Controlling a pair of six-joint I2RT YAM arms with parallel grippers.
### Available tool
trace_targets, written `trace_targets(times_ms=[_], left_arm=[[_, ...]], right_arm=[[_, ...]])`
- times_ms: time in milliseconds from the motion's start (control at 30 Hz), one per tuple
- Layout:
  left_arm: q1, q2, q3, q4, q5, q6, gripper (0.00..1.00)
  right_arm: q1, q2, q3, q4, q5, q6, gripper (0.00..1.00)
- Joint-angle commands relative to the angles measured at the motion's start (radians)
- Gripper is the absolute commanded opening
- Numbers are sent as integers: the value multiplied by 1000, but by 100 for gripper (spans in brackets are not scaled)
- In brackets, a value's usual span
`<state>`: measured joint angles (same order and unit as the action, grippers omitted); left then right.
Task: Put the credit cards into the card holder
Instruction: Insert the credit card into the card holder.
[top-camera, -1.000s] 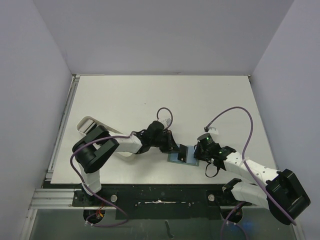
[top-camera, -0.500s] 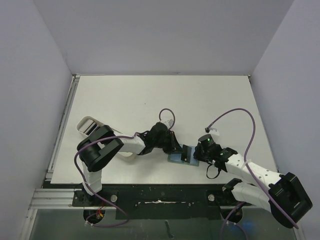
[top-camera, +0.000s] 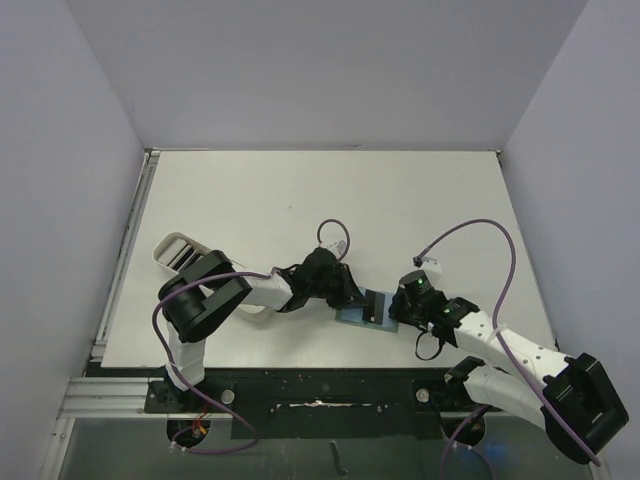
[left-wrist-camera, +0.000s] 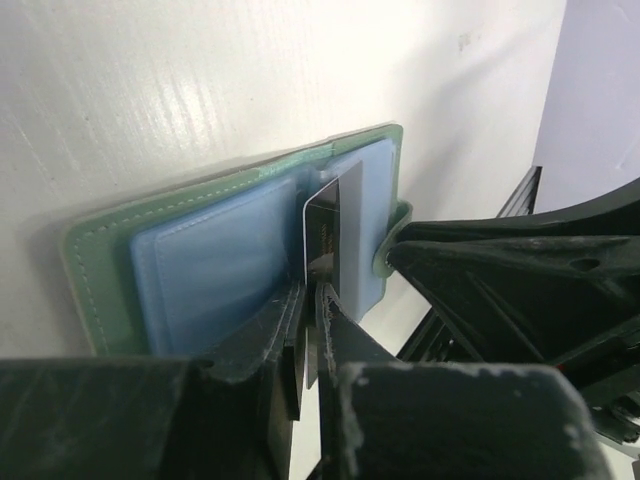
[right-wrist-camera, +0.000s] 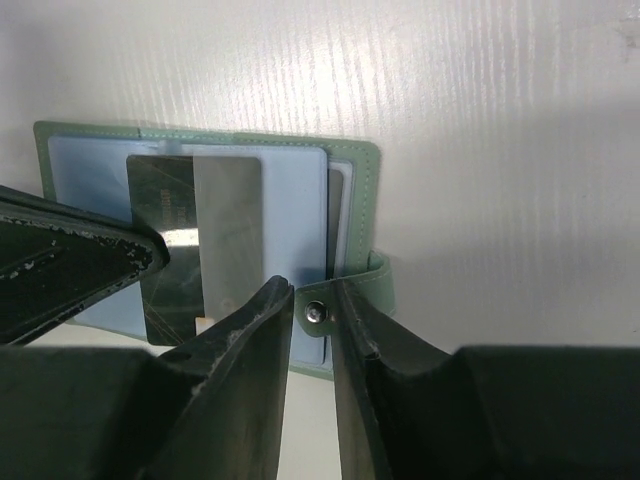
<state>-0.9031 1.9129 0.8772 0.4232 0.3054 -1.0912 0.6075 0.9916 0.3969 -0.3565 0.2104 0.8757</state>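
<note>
The card holder (top-camera: 352, 316) lies open near the table's front edge, green outside and light blue inside (left-wrist-camera: 200, 270). My left gripper (top-camera: 355, 295) is shut on a dark credit card (left-wrist-camera: 330, 225), held on edge with its far end against the holder's blue pockets (right-wrist-camera: 290, 200). The card also shows in the right wrist view (right-wrist-camera: 195, 235). My right gripper (right-wrist-camera: 312, 300) is slightly open at the holder's green snap tab (right-wrist-camera: 380, 285), one finger on each side of it. A second dark card edge (right-wrist-camera: 336, 215) shows in a pocket by the tab.
A white oblong tray (top-camera: 175, 250) sits at the left behind the left arm. The table's front edge (top-camera: 330, 345) is just below the holder. The right gripper's black body (left-wrist-camera: 520, 280) stands close beside the holder, opposite the left fingers (right-wrist-camera: 70, 260).
My left gripper has moved a little to the right with the card, further over the open holder. My right gripper has stayed at the holder's tab, shifting only slightly.
</note>
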Motion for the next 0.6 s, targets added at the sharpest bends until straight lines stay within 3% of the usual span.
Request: trace_targets(times_ms=[0,300,567], left_arm=[[-13,12,41,12,-31,20,8],[-16,-32,66,-94,-102,80,27],[-25,-11,108,-138,-105,104,30]], right_arm=[[-28,-17,17,4,35,-13,24],[-69,-14,8,24,13,-36,25],[-72,-3,-26,61,-14,-32,22]])
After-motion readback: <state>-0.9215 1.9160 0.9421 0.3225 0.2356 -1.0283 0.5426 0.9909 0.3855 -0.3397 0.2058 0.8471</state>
